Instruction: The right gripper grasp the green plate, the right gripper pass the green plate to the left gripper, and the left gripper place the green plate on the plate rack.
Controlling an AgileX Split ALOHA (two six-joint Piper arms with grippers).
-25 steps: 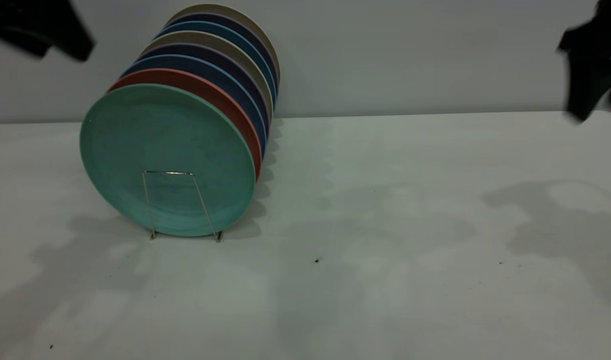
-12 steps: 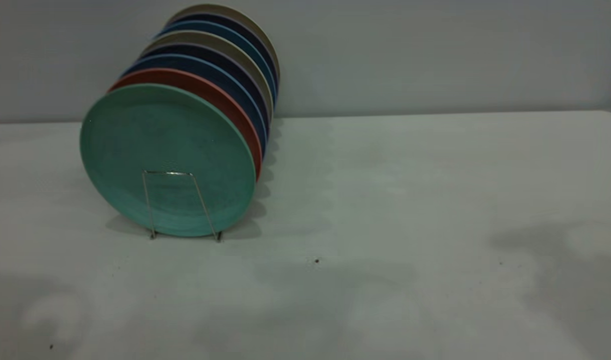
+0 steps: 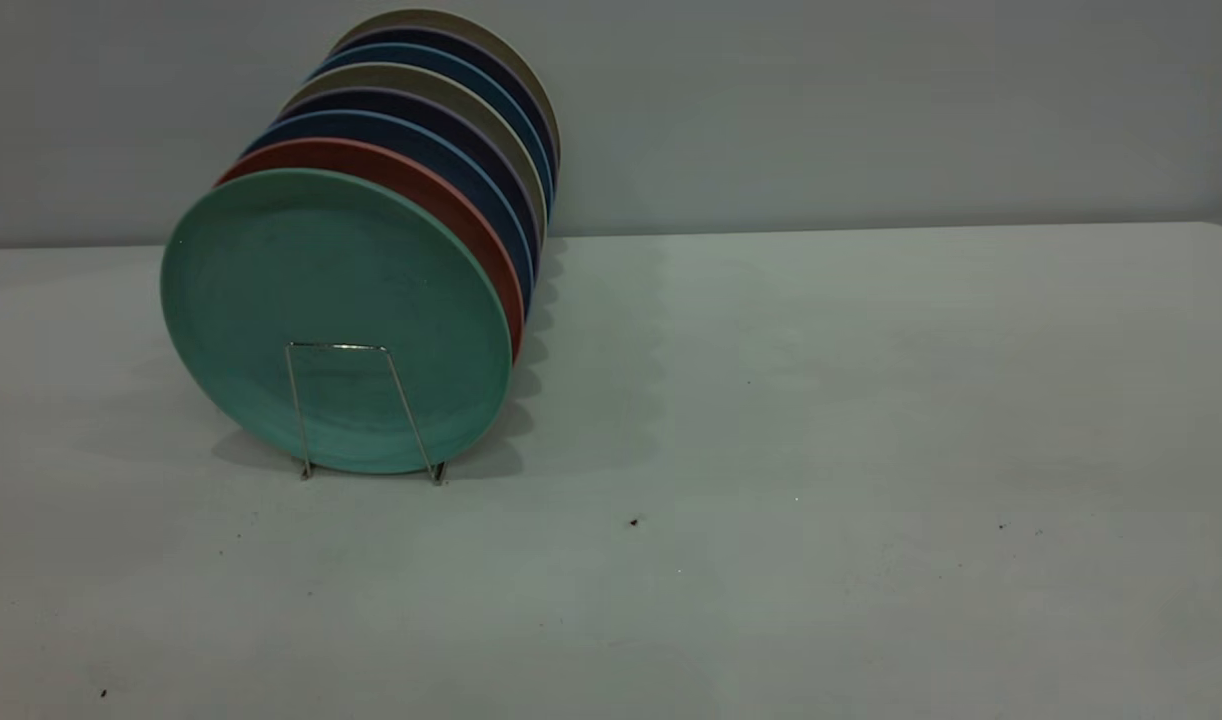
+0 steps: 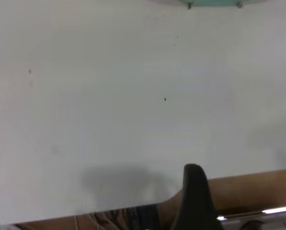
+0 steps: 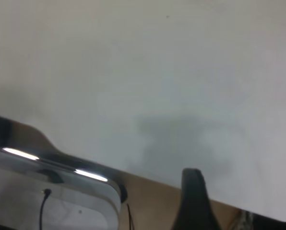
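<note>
Green plate [image 3: 336,320] sits upright in the front slot of the plate rack [image 3: 361,412], against the salmon plate [image 3: 441,215]. Placement looks done. Both arms have left the exterior view since a second ago. Left gripper [image 4: 195,196] and right gripper [image 5: 193,199] hover over bare table [image 3: 821,450], plate far beyond the jaws; jaw spread: cannot tell.

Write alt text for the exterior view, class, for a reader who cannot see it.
A round teal-green matte plate stands on edge at the front of a thin silver wire plate rack, with a salmon-pink plate and several dark blue and beige plates behind it. The white table is otherwise bare; no robot arm shows.
</note>
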